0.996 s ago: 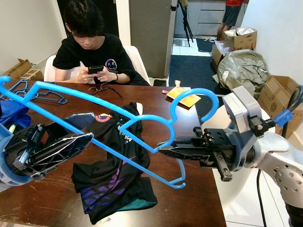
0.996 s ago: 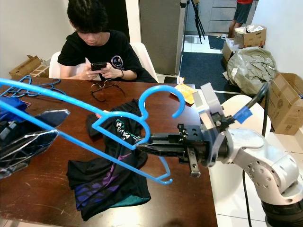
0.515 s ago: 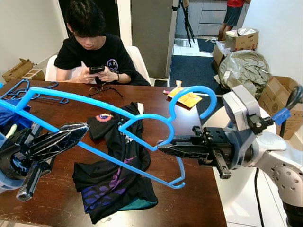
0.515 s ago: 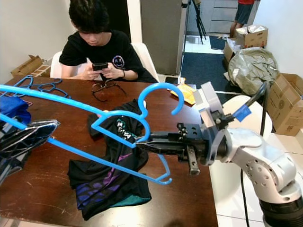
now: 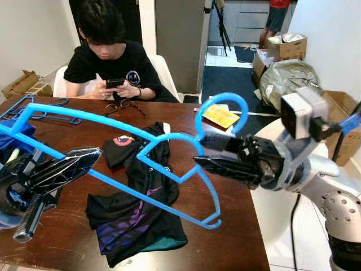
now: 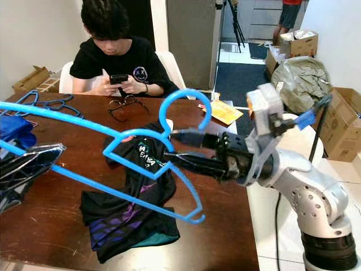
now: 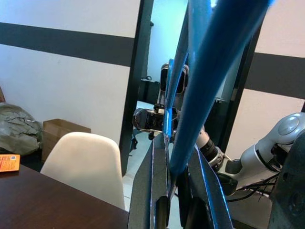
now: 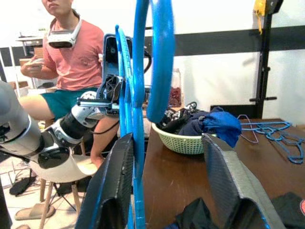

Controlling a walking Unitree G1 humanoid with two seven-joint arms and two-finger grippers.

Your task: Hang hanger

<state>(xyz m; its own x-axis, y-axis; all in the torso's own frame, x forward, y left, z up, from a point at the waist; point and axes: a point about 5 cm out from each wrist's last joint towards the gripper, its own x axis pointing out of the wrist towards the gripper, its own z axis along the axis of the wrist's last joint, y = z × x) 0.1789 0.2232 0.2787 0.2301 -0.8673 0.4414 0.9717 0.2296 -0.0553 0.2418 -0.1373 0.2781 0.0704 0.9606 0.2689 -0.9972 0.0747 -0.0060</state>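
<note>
Blue plastic hanger held in air above table, tilted, hook toward right side

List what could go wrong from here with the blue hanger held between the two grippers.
1. The right gripper has its fingers spread around the blue hanger near the hook, so the left gripper may be bearing the hanger alone; it could tip or slip.
2. The hanger's lower end hangs well above the table, to the right of the black shirt, and might snag it if lowered.
3. A person sits at the table; a swing of the long hanger could come close.

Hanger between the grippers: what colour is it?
Bright blue hanger, clearest in the left eye view.
</note>
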